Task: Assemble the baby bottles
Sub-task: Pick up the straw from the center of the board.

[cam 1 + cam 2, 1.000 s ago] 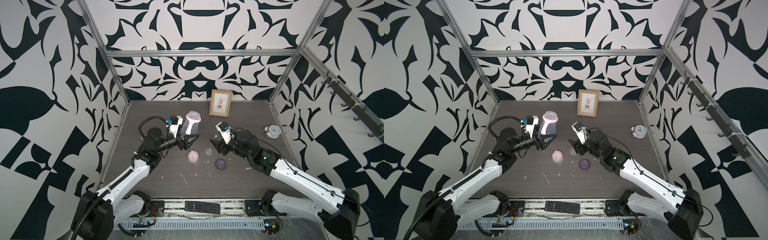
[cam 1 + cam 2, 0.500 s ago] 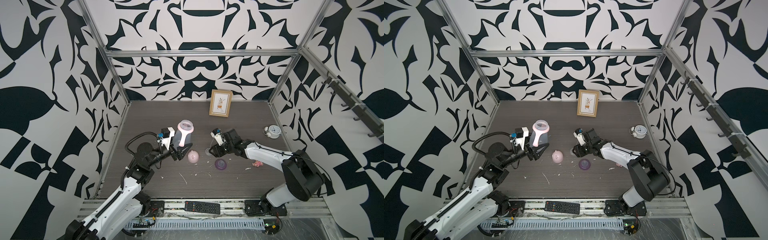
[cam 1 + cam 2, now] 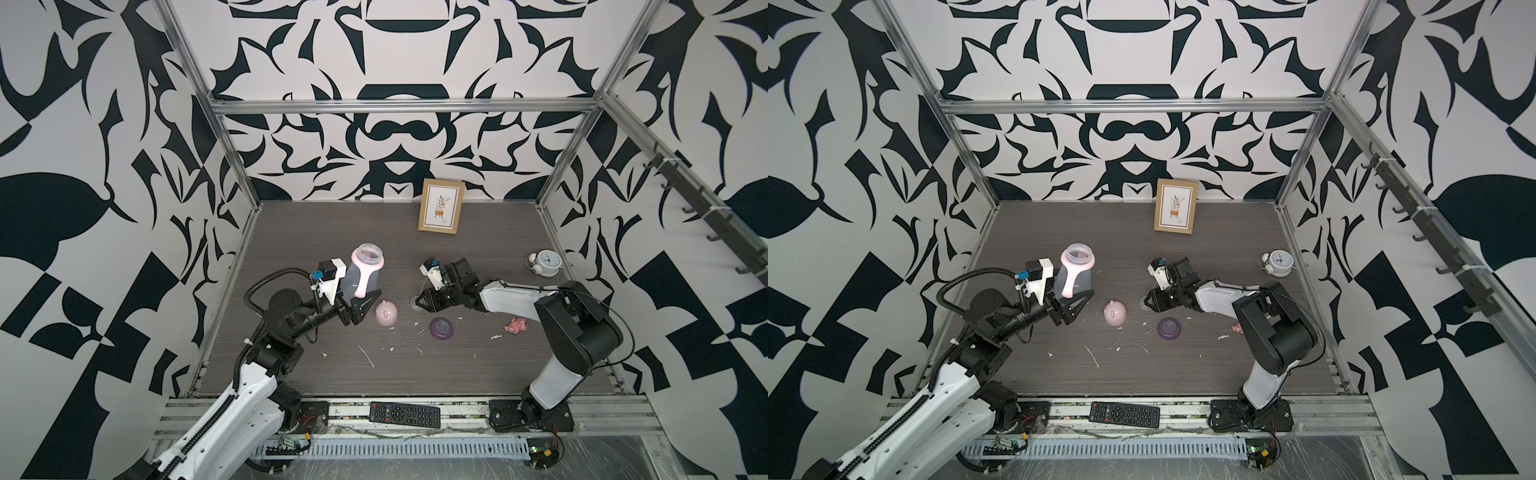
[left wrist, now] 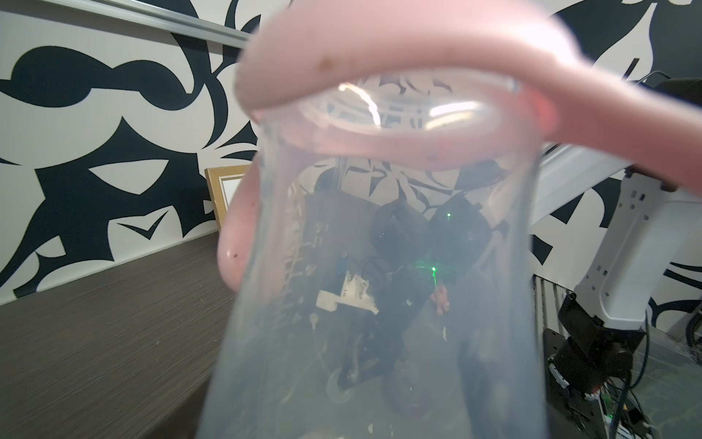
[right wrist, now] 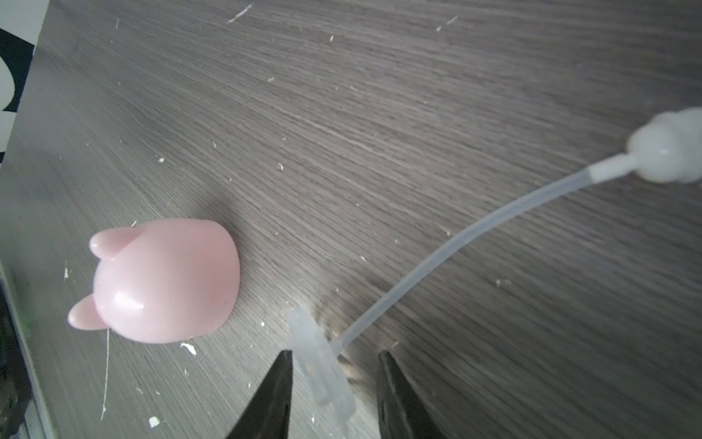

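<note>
Bottle [image 3: 365, 274], pink handle ring [image 3: 362, 284] on, is hanging pinched in my left claw [image 3: 360, 305], centre-left in both top views. My right claw [image 3: 420, 302], mid-frame, is straddling the clear straw [image 5: 456, 247], fingers spread. Framed print's [image 3: 441, 206] lettering is proving too small for reading.

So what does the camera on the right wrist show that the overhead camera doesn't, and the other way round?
Only the right wrist view: the clear straw up close, with its white bulb end and its flat clear end piece between the black fingertips of the right gripper, which stand apart.
Only a top view: the left gripper holding the bottle with its pink handle ring, plus the purple collar, alarm clock, picture frame, remote and pink toy figure.
Both: the pink cap, the dark table and the right gripper.
</note>
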Tool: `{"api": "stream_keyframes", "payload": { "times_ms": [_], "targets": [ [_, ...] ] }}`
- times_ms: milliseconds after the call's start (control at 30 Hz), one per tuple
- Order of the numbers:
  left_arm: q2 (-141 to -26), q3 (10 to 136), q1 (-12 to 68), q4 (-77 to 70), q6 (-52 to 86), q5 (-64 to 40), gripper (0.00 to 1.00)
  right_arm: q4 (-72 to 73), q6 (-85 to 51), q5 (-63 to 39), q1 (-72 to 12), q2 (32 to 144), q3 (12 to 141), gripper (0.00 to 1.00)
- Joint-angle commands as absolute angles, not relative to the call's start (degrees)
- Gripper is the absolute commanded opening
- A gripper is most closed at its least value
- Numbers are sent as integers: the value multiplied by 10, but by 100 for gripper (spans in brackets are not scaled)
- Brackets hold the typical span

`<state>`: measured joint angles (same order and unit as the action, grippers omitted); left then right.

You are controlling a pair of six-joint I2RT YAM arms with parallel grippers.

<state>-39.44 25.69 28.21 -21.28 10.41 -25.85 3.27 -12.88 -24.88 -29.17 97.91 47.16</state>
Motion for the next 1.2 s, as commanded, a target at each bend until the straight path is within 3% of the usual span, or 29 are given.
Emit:
{"api": "stream_keyframes", "payload": {
  "times_ms": [0,200,400,567,733,1167],
  "targets": [
    [-383,256,283,-212,97,-259,0,73,-142,-285,-288,975,465,32],
    [-381,242,284,-247,102,-270,0,77,-153,-300,-285,958,458,16],
    [-414,220,284,-295,83,-287,0,42,-164,-312,-282,898,475,8],
    [-487,169,284,-454,79,-296,0,-25,-182,-337,-281,838,534,0],
    [-570,135,284,-609,75,-302,0,-95,-195,-374,-282,787,611,0],
    [-704,145,284,-724,56,-345,0,-187,-216,-439,-320,732,812,0]
  ]
}}
